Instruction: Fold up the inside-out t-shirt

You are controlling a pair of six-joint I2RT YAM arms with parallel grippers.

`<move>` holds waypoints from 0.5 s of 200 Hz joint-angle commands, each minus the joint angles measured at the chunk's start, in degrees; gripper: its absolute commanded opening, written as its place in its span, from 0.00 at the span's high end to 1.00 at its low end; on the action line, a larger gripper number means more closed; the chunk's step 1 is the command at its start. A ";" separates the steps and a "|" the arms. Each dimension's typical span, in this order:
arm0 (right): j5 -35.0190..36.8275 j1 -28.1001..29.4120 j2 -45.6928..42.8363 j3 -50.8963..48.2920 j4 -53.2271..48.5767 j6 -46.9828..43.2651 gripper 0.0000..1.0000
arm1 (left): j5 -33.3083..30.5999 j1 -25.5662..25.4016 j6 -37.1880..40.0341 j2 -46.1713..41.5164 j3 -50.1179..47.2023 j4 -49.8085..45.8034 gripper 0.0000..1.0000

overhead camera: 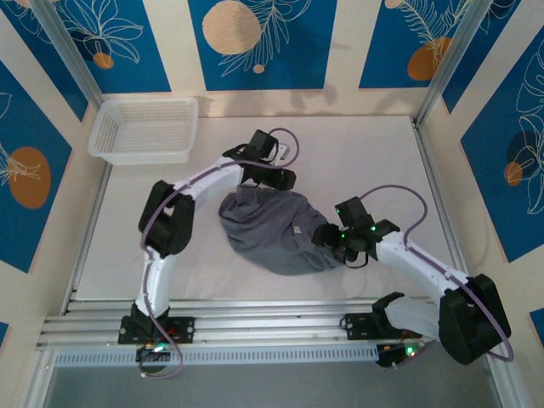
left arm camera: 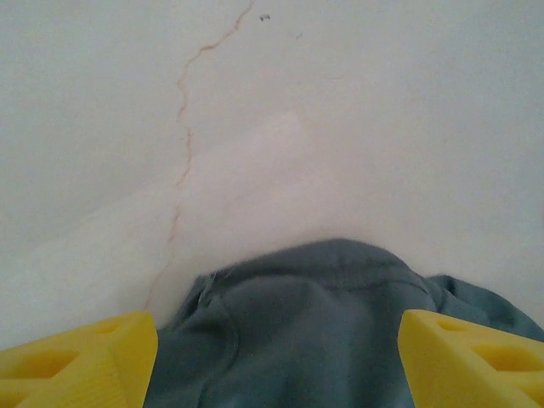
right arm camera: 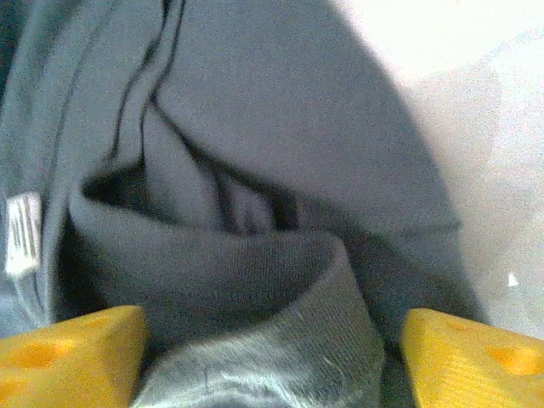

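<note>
The inside-out t-shirt (overhead camera: 272, 231) lies bunched in a dark grey heap in the middle of the white table. My left gripper (overhead camera: 269, 182) hangs at the heap's far edge. In the left wrist view its yellow fingers (left arm camera: 93, 357) stand wide apart, with the t-shirt (left arm camera: 314, 331) lying loose between and below them; that gripper (left arm camera: 276, 331) is open. At the heap's right edge sits my right gripper (overhead camera: 333, 239). Its jaws are apart around a ribbed fold of the t-shirt (right arm camera: 280, 110), and the right gripper (right arm camera: 272, 336) does not pinch the cloth. A white label (right arm camera: 21, 234) shows at the left.
A white mesh basket (overhead camera: 140, 155) stands at the table's far left corner. Aluminium rails (overhead camera: 255, 327) run along the near edge by the arm bases. Bare white table (overhead camera: 374, 153) surrounds the heap, and a thin crack line (left arm camera: 183, 110) crosses it.
</note>
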 commanded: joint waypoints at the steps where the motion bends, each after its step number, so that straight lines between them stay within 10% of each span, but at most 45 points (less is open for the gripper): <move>1: -2.20 2.08 -2.52 -2.97 0.89 3.69 0.59 | 3.06 -0.44 0.69 3.66 3.16 -4.37 0.35; 33: -0.19 2.24 -3.16 -0.14 -1.10 2.11 1.00 | 2.47 -0.10 0.78 4.57 5.69 -5.96 1.00; 100: 9.24 -2.31 -9.65 18.62 -6.41 -8.83 1.00 | 3.34 6.02 -0.05 -15.47 6.22 -9.52 1.00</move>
